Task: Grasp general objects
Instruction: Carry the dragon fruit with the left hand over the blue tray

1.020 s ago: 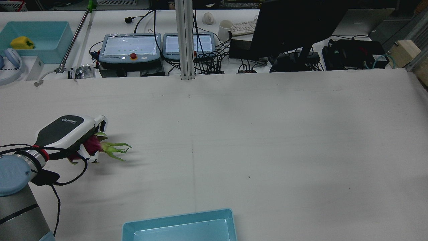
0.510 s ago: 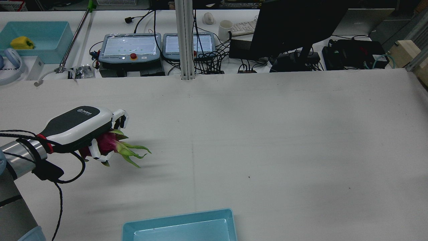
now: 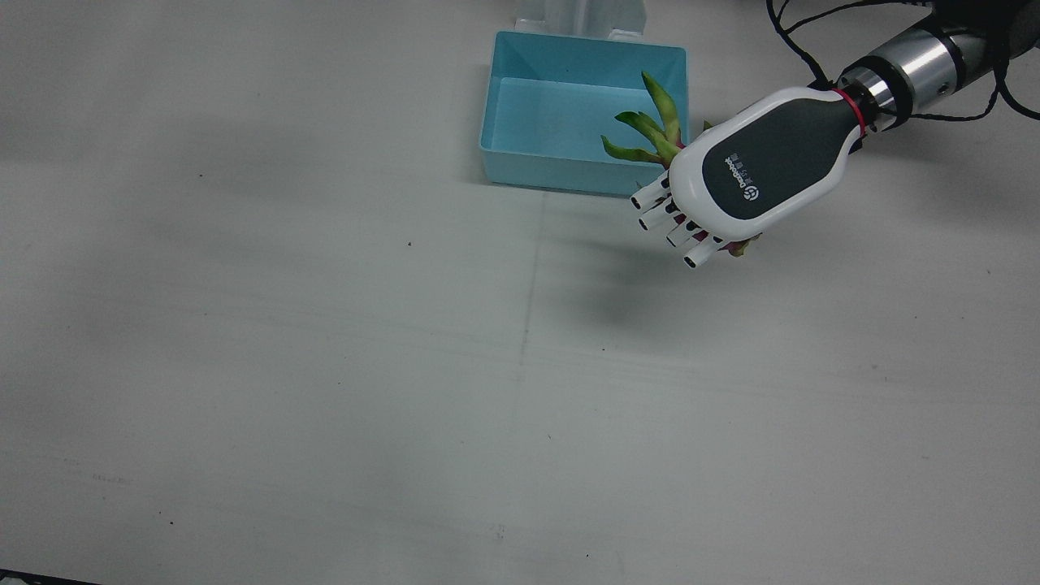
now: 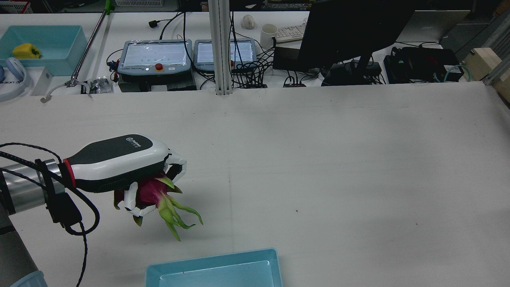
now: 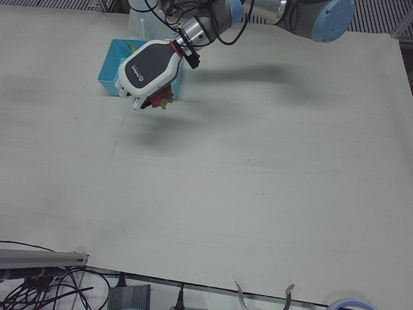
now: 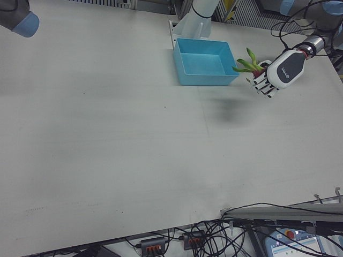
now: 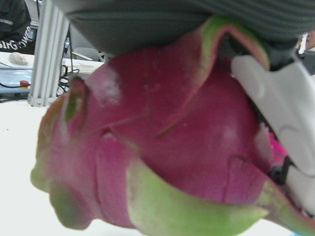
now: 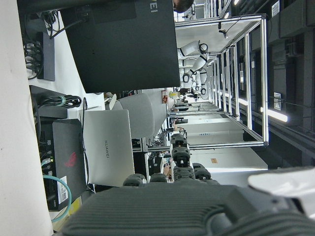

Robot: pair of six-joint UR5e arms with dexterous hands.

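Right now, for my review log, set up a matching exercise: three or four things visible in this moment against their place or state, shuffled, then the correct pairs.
Things:
1. dragon fruit
2. blue tray
3. left robot hand
4. yellow pepper

States:
A. sits on the table with nothing in it
B. lies in a blue bin on the far bench
C. held above the table, green tips pointing toward the tray
D. closed around the fruit

Pairs: 1-C, 2-A, 3-D, 4-B

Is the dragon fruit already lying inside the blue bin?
No, the left robot hand holds the dragon fruit above the table, beside the blue bin.
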